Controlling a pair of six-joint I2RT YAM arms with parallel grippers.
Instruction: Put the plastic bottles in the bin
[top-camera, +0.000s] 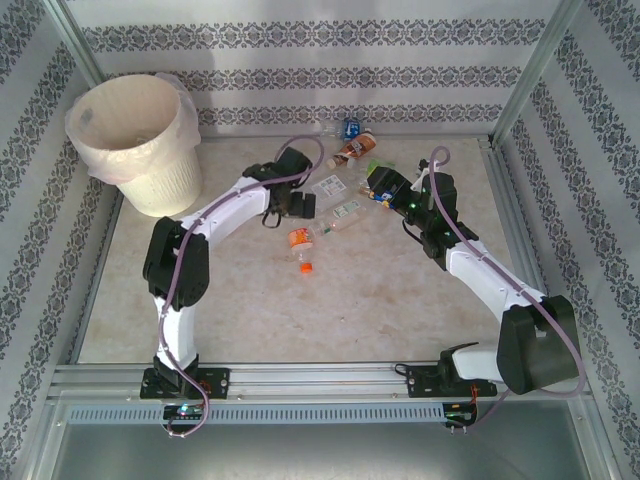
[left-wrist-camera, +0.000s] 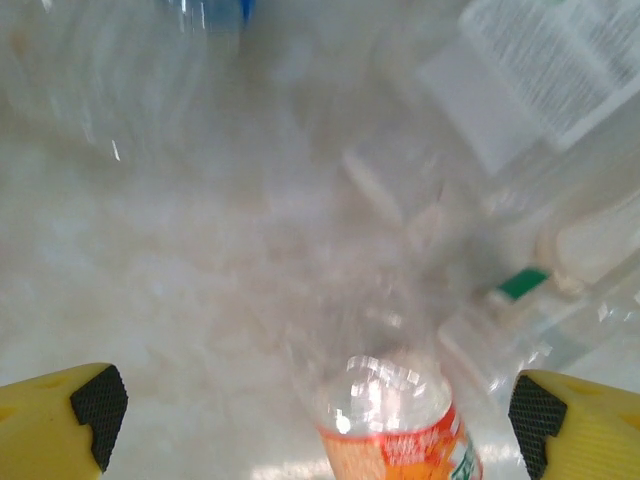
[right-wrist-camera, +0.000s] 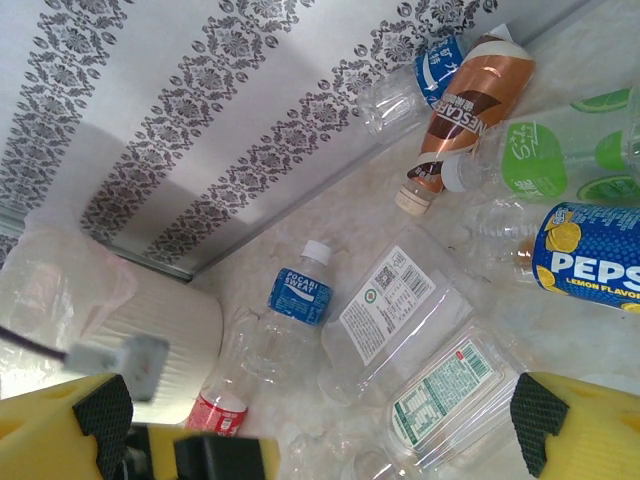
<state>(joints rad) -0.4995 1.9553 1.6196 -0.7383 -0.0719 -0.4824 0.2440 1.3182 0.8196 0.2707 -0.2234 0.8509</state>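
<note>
Left wrist view first: my left gripper stood wide open with nothing in it. Its black pads sat far apart, and an orange-labelled bottle lay on the table between them, closer to the right-hand pad and touching neither. Beyond it the picture was blurred; I could only make out more clear bottles lying off to the right, one with a white printed label.

From the right wrist, the right gripper was just as wide and just as empty. Right past its pads lay two white-labelled bottles side by side, then a Pocari Sweat bottle with a white cap and a red-labelled bottle. Farther out, near the patterned wall, I saw a brown Nescafé bottle, a green-labelled bottle and a Pepsi bottle. The bin stood at the left against that wall.

From the top external camera, the bin sat upright in the far left corner, its bag liner folded over the rim, well apart from the bottles. These lay clustered around and beyond the two grippers at mid-table, the orange one just on the near side of the left gripper.
</note>
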